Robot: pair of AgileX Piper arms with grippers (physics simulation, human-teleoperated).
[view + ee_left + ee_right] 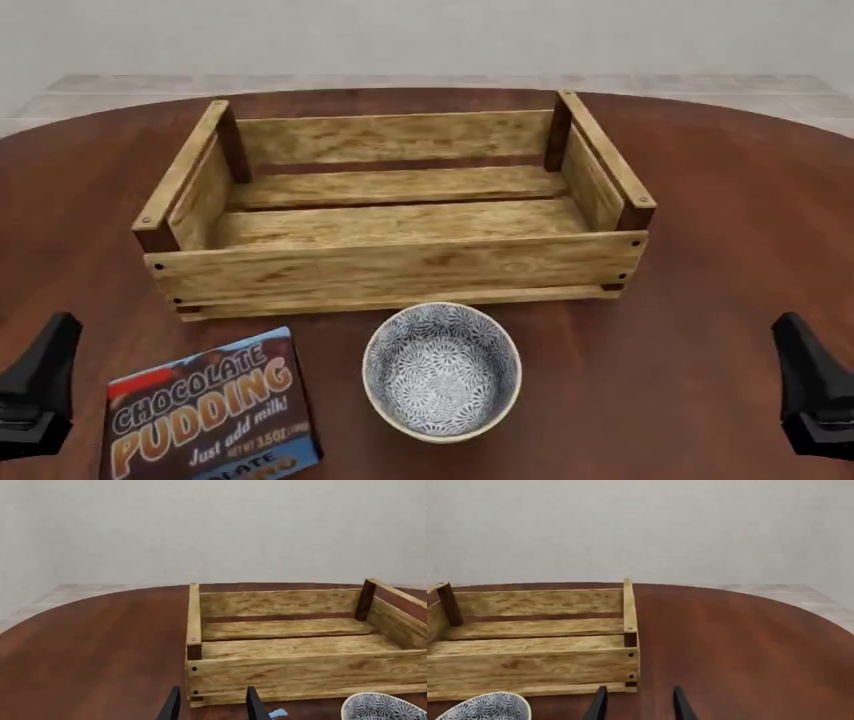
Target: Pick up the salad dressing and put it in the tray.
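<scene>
The salad dressing is out of view in all three views. The tray (400, 262) is a large light-wood slatted crate with dark corner posts, standing empty at the middle of the table; it also shows in the left wrist view (300, 670) and the right wrist view (527, 667). My left gripper (40, 375) hangs low at the near left edge, and its wrist view shows the left gripper (213, 709) open and empty, short of the tray's near left corner. My right gripper (811, 385) sits at the near right; the right gripper (639, 707) is open and empty, near the tray's right corner.
A patterned blue-white bowl (441, 370) stands just in front of the tray's near wall. A blue-brown chocolate pudding box (214, 415) lies flat at the near left, close to my left gripper. The round dark wood table (727, 250) ends before a pale wall.
</scene>
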